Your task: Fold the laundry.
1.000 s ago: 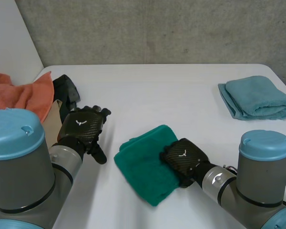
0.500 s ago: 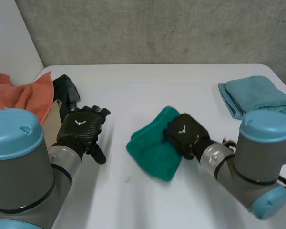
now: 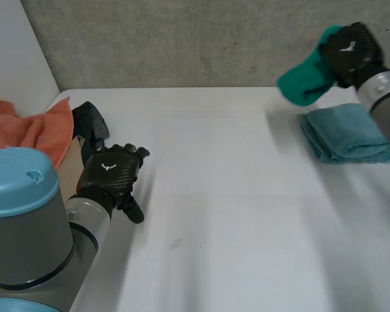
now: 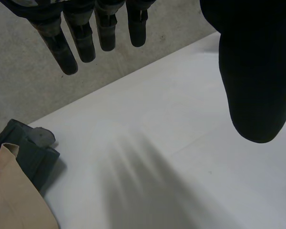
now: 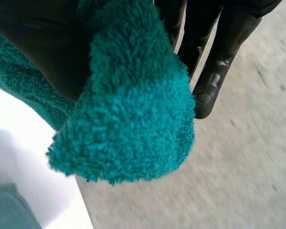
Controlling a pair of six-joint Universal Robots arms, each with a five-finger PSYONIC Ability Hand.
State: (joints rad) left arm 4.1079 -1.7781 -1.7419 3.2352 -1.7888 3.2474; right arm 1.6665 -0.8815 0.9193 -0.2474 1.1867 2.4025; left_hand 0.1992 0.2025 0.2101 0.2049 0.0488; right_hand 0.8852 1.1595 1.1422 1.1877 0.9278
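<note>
Your right hand grips the green towel in the air near the folded light-blue towel, while your left hand hangs slack-fingered and empty over the table at its left side.

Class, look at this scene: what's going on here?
The right hand grips a green towel, held in the air near a folded blue towel at the table's far right. The left hand is open and empty over the table's left side, beside an orange cloth and a dark cloth.
</note>
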